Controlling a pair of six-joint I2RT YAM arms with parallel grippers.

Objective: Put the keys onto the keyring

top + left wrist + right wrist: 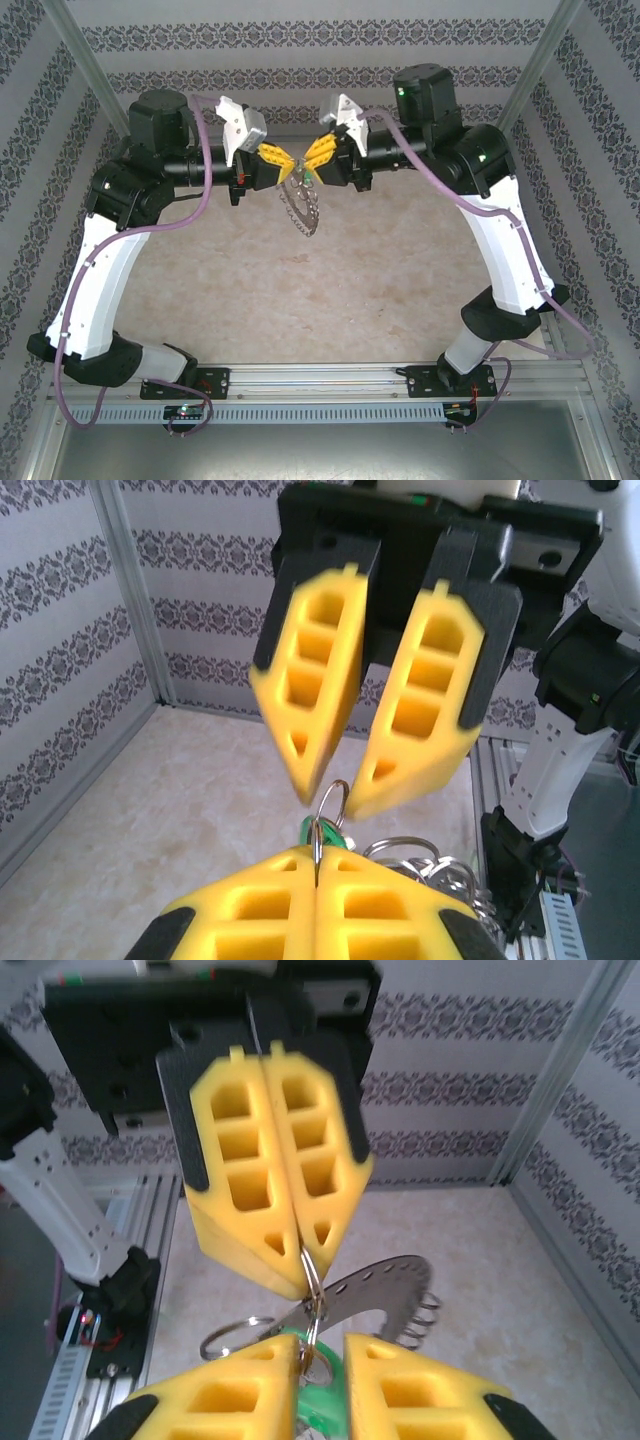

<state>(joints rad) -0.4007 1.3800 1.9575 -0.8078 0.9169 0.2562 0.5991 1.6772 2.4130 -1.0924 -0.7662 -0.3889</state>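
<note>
Both arms meet high over the table's far middle. My left gripper (pixel 283 165) (pixel 318 858) is shut on a small wire split ring (pixel 338 792) (pixel 314 1278), pinched edge-on between its yellow fingertips. The key's green head (pixel 335 835) (pixel 350 1400) hangs on that ring. My right gripper (pixel 311 160) (pixel 323 1345) faces the left one, its jaws apart, with the green head and the ring's lower end in the gap. The keyring (pixel 300 212) (pixel 395 1278), a flat dark-grey ring fringed with silvery loops (pixel 440 865), dangles below the two grippers.
The beige marbled tabletop (pixel 320 290) lies well below the grippers. Patterned walls close in the back and sides, with metal corner posts (pixel 555 1090). An aluminium rail (pixel 330 385) carries the arm bases along the near edge.
</note>
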